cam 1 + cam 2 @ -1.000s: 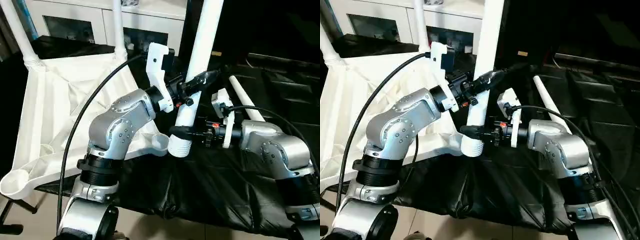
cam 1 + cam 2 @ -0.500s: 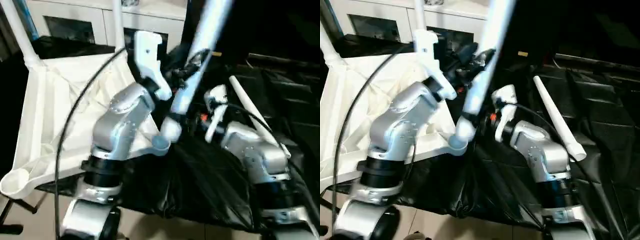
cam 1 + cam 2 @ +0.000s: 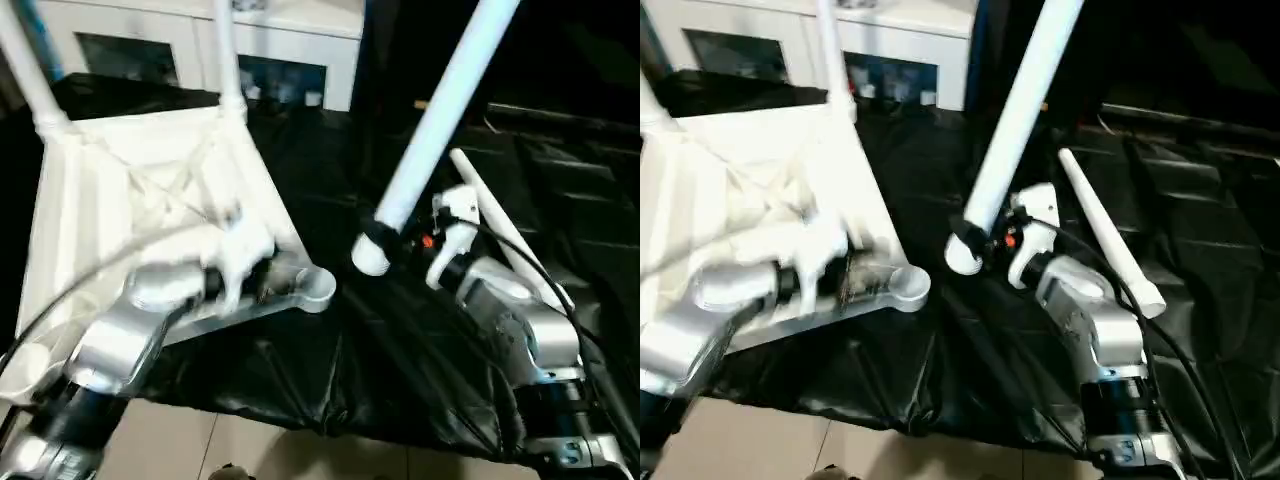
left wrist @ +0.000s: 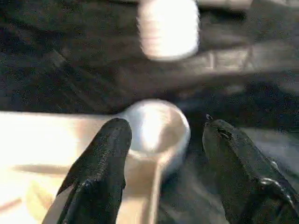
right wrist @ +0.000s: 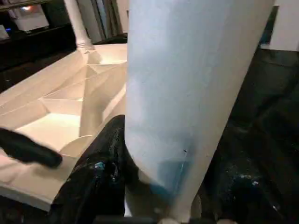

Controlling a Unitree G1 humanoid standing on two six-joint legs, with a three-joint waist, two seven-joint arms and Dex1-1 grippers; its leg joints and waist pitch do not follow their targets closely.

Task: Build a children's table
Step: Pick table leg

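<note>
Right tool (image 5: 154, 186) clamps long tapered white tube leg (image 3: 440, 125) near its ridged collar, tilted beside white ribbed tabletop's (image 3: 120, 200) round corner socket (image 4: 156, 128); left tool (image 4: 163, 154), fingers apart, straddles that socket.

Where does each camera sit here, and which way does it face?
Left eye, right eye: on the head, facing down at the upturned white plastic tabletop on black sheeting; both silver forearms show.
Left wrist: looks between the open left gripper at the round corner socket.
Right wrist: looks along the right gripper, shut on the white tapered tube leg.
Shared: that leg and socket.
</note>
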